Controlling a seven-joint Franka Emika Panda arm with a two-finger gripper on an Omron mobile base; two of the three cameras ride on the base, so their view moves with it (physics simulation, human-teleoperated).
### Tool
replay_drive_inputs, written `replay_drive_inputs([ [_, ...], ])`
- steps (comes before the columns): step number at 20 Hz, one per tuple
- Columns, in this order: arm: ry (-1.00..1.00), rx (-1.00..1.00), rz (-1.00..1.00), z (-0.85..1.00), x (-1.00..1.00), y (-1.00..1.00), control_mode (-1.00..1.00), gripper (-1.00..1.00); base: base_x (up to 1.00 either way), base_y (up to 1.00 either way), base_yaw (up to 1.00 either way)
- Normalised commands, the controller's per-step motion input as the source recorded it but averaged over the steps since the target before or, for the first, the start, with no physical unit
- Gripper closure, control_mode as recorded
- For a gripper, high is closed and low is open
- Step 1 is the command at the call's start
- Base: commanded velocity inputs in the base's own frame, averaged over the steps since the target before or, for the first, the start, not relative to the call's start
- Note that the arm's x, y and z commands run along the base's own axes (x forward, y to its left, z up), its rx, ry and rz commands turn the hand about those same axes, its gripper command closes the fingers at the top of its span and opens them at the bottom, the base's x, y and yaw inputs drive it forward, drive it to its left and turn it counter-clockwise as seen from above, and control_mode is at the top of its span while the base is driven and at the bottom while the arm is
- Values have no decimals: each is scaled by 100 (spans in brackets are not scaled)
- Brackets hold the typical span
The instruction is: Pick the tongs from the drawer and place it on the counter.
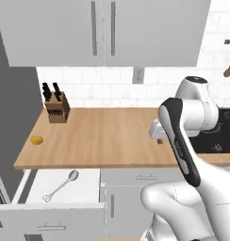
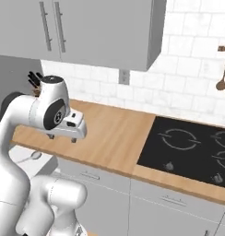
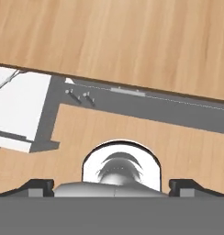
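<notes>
The drawer stands pulled open at the lower left, below the counter. The silver tongs lie diagonally on its white floor, spoon tip toward the counter. My gripper hangs open and empty in front of the counter's front edge, higher than the counter, well to the right of the drawer. From the right base view the gripper points down in front of the counter, and a tip of the tongs shows in the drawer below. The hand view looks down past the wide-apart fingertips at the counter edge and the drawer.
A wooden knife block stands at the counter's back left, and a small yellow fruit lies near its left front. A dark stove top takes the right side. Grey cabinets hang above; utensils hang on the wall.
</notes>
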Motion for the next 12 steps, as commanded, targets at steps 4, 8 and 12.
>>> replay_drive_inputs([
  [4,0,0,0,0,0,0,100,-100,0,-3,77],
  [8,0,0,0,0,0,0,100,-100,-8,4,75],
  [12,0,0,0,0,0,0,100,-100,-41,-6,74],
])
